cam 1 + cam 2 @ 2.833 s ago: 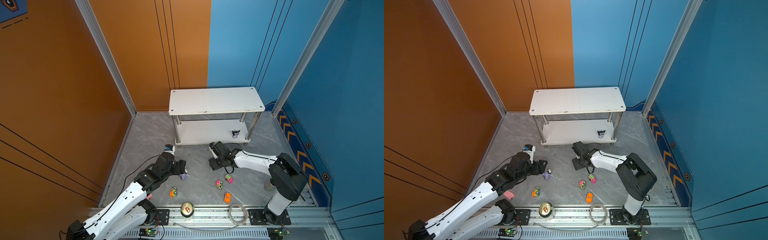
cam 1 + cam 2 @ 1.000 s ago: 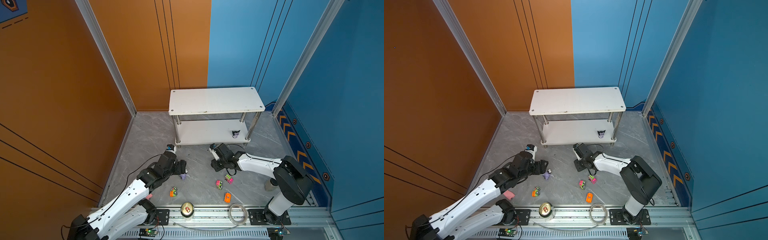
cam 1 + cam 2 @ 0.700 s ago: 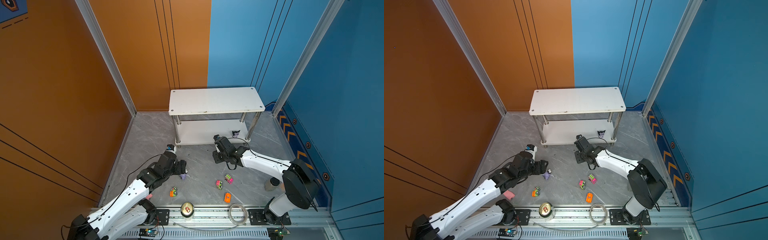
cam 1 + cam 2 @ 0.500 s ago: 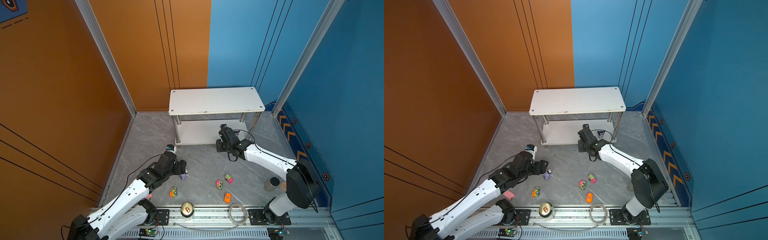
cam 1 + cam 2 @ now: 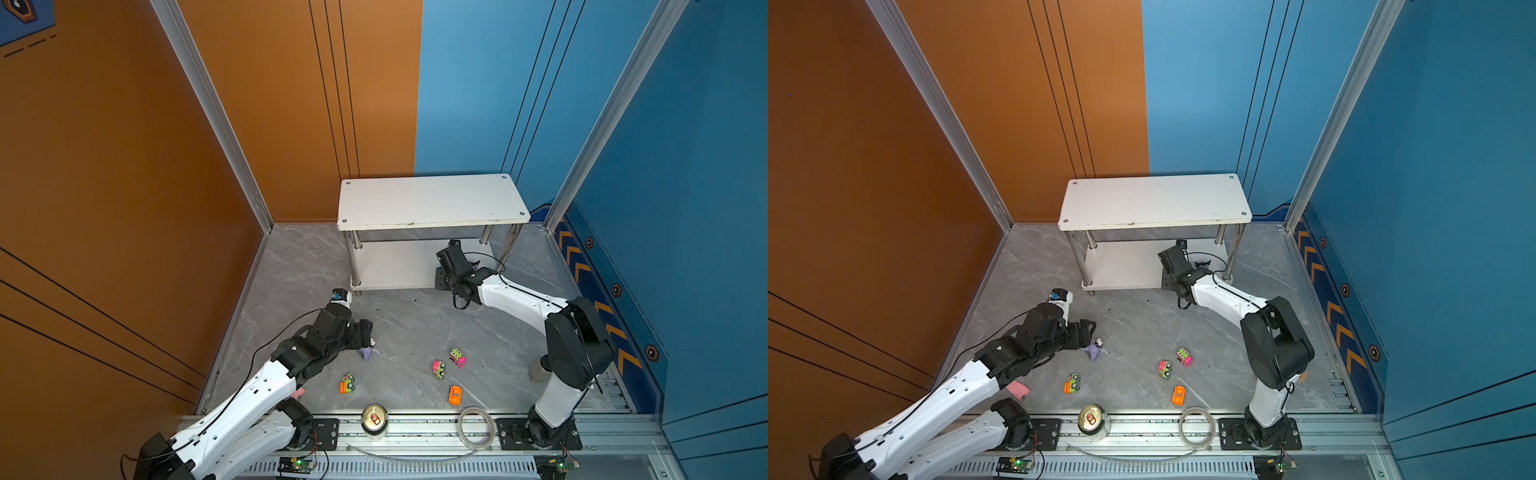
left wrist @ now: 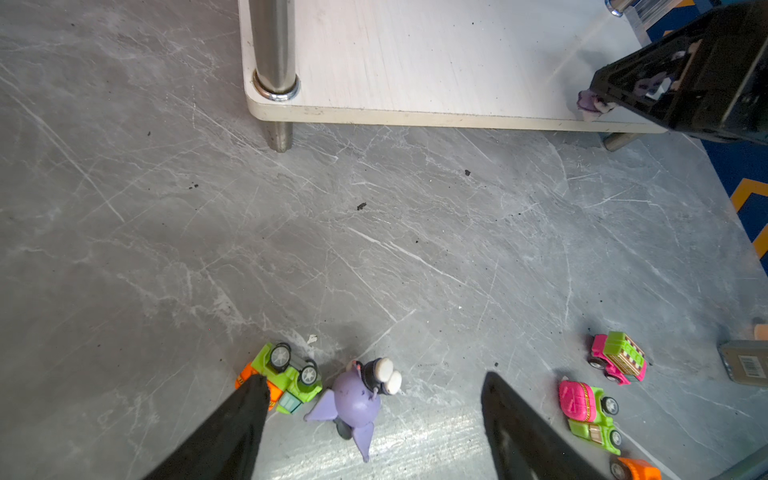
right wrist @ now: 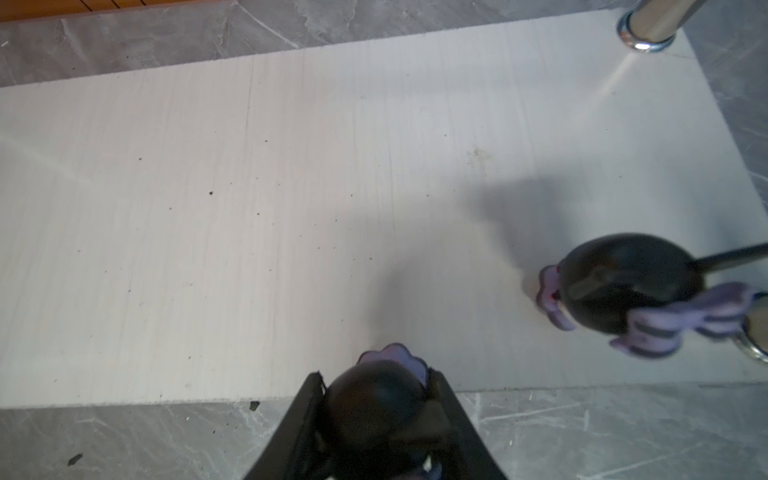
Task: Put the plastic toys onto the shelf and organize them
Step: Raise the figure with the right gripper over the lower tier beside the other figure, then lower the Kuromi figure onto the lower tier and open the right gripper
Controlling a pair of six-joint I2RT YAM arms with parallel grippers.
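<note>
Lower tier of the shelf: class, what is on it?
One black-and-purple figurine stands by a chrome leg. The right pincer holds a second figurine at the front edge. In both top views the right arm hides part of the lower tier.

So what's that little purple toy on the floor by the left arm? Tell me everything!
The purple figurine looks like lavender plastic, with pointed tips, a dark patch and two round white knobs. It lies tipped over on the grey floor, at the tips of the open left hand, which does not touch it. A green-orange car sits nearby, apart.
</note>
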